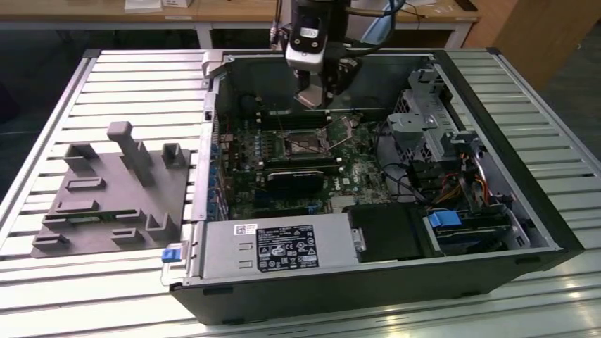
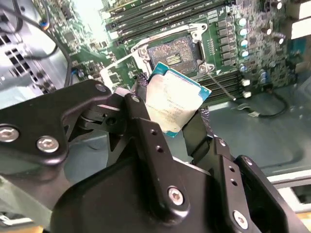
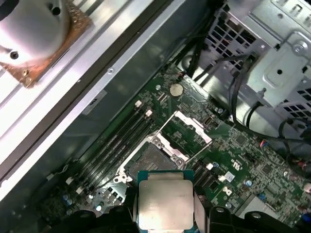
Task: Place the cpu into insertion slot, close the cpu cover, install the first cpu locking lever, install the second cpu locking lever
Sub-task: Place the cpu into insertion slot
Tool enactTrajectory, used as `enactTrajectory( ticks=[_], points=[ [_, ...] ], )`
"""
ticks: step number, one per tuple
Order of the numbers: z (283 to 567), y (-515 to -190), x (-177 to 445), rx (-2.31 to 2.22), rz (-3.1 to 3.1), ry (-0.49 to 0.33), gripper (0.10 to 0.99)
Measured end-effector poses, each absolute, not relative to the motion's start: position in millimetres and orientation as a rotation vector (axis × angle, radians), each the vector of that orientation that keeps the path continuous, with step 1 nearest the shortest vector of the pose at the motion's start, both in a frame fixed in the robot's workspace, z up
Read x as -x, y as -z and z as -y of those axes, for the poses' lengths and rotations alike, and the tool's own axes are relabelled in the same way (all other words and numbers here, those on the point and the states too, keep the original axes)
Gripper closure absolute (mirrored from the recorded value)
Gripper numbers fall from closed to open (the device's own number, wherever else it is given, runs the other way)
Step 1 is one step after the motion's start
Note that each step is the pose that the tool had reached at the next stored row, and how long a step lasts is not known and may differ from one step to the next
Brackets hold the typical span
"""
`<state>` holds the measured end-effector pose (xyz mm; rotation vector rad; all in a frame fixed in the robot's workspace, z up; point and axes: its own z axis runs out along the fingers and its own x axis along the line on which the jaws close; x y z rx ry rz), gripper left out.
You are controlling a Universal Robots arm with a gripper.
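Slatted metal worktop [image 1: 131,77] carries the open computer case [image 1: 526,232] I'm working in, and inside it my gripper [image 2: 172,104] is clamped on the cpu [image 2: 177,99], pinching it by its edges with the silver top showing in both wrist views. The chip hangs clear above the green board near the insertion slot [image 3: 150,160], whose dark centre lies uncovered with the cpu cover [image 3: 193,126] standing open beside it (only the fingers touch the chip).
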<state>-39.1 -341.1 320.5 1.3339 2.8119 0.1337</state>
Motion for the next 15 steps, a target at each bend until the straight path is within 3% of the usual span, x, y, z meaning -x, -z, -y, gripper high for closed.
enactTrajectory(
  ticks=[15],
  points=[
    [341.1,-314.0,39.1,-1.697,-2.595,-0.126,0.545]
  ],
)
